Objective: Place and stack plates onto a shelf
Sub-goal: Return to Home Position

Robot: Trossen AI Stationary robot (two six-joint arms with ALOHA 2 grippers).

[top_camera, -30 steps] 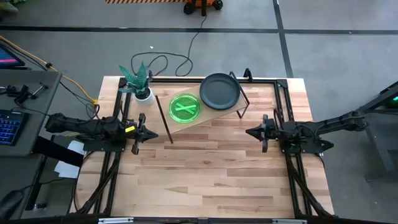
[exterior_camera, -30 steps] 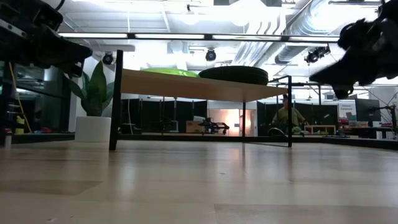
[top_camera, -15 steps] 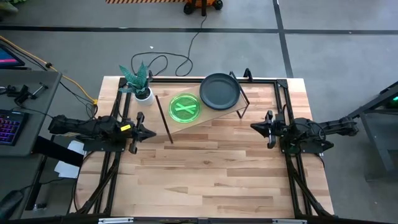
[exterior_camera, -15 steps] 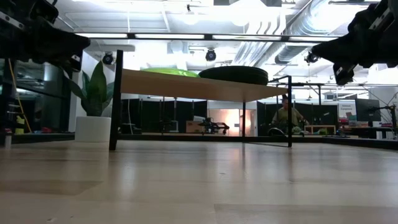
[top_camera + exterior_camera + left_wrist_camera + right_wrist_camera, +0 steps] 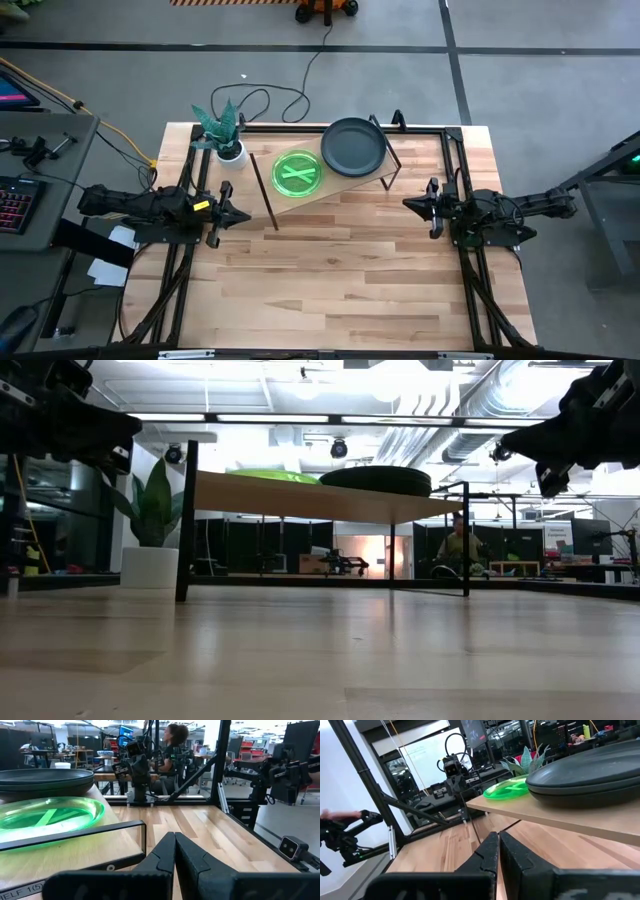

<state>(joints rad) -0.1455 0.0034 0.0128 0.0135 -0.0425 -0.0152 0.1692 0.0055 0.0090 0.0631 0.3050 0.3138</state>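
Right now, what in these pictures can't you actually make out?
- Plate counts: the high view shows only the top of the green plates and the dark plates; in the low view the shelf edge hides their bases.
- Person behind the table: too small in the low view.
- Left end effector and right end effector, both shut at the table's sides: largely cut off by the low view's top edge.

The shelf [image 5: 338, 186] is set at the back of the worktop [image 5: 340, 280]. On it, the left plate stack [image 5: 298, 173] is placed just beside the right plate stack [image 5: 353, 147], which lies slightly farther back. A potted plant [image 5: 226, 135] is stood on the worktop by the shelf's left end. The left pincer [image 5: 243, 215] and right pincer [image 5: 407, 206] are held over opposite sides of the worktop, before the shelf.
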